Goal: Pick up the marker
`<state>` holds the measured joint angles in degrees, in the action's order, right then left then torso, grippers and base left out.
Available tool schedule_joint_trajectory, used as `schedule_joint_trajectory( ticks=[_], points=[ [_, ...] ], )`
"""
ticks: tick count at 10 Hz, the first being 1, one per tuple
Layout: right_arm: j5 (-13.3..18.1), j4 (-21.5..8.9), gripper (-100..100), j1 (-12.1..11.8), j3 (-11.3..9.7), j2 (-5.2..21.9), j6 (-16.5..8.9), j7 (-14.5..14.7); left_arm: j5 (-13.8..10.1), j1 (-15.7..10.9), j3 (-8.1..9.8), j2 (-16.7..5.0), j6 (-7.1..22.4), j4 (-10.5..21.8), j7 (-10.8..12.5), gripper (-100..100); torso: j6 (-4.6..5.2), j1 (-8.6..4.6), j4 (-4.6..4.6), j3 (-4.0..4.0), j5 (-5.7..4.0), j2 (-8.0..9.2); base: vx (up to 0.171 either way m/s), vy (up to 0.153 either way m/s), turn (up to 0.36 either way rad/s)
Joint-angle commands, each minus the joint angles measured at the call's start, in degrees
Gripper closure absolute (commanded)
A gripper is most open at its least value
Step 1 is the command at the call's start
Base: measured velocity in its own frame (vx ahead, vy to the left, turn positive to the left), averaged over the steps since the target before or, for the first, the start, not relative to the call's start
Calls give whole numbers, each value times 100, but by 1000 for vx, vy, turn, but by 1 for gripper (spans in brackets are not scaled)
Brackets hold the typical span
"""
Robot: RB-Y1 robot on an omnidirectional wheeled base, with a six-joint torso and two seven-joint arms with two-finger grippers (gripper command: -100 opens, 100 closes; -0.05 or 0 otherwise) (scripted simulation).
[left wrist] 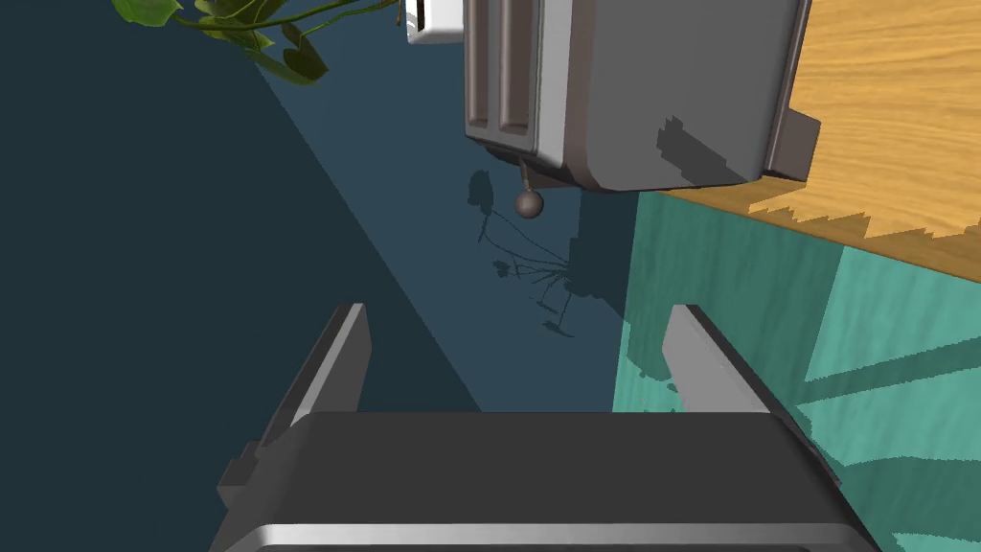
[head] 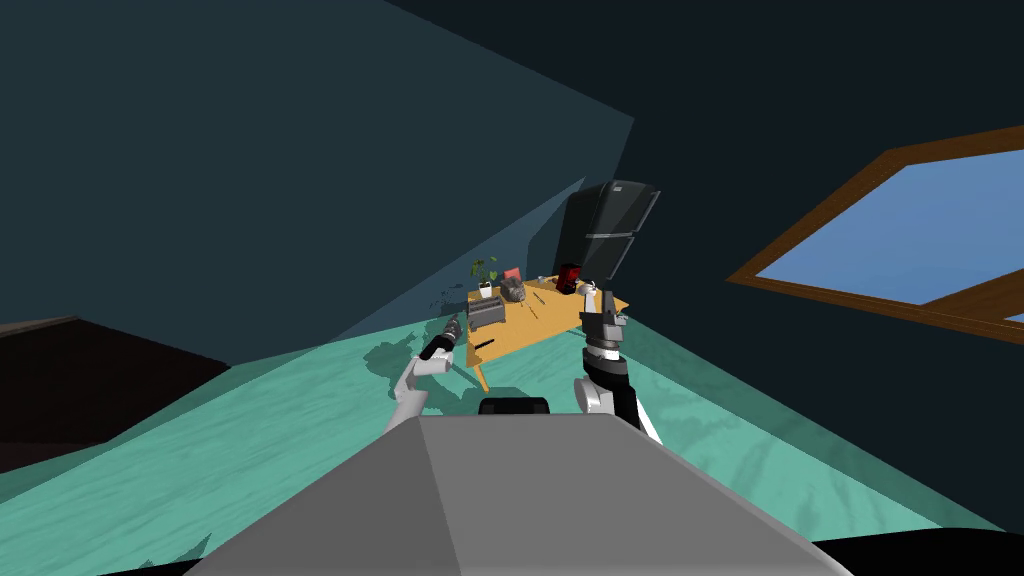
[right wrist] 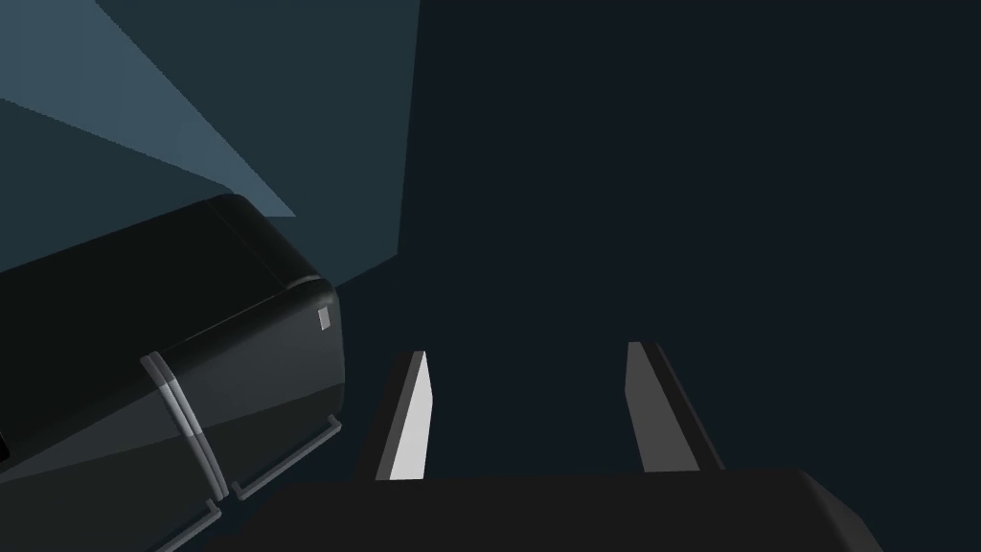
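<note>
In the head view, a wooden table stood on a teal floor between dark blue walls. A black fridge stood behind it and a brown-framed window was off to the right. A short dark stick, apparently the marker, lay flat near the table's near-left corner, just before a grey toaster. Its long axis ran roughly along the front edge, and its tip end could not be told. The left gripper hung beside that corner, and the right gripper showed against the table's right end.

In the left wrist view, the fingers stood spread and empty, aimed toward the toaster's lever side, with plant leaves beyond.

In the right wrist view, the fingers stood apart, holding nothing, beside the fridge.
</note>
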<state>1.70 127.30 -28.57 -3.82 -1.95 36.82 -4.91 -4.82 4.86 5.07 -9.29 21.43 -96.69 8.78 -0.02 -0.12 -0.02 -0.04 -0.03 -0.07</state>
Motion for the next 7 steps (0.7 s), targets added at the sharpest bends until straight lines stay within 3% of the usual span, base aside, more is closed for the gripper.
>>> schedule_joint_trajectory(
  ticks=[1,4,7],
  points=[
    [0,0,0,0,0,0,0,0,-75,-111,30,-66,200,187,66,-100,0,0,0,0,0,0,18,-21,-33],
    [0,0,0,0,0,0,0,0,-214,-409,100,-100,715,663,245,-100,-2,4,0,0,0,0,23,-22,-58],
    [0,0,0,0,0,0,0,0,-283,-556,134,-117,1015,1040,333,-100,0,1,0,-1,0,-2,24,-19,-53]
  ],
)
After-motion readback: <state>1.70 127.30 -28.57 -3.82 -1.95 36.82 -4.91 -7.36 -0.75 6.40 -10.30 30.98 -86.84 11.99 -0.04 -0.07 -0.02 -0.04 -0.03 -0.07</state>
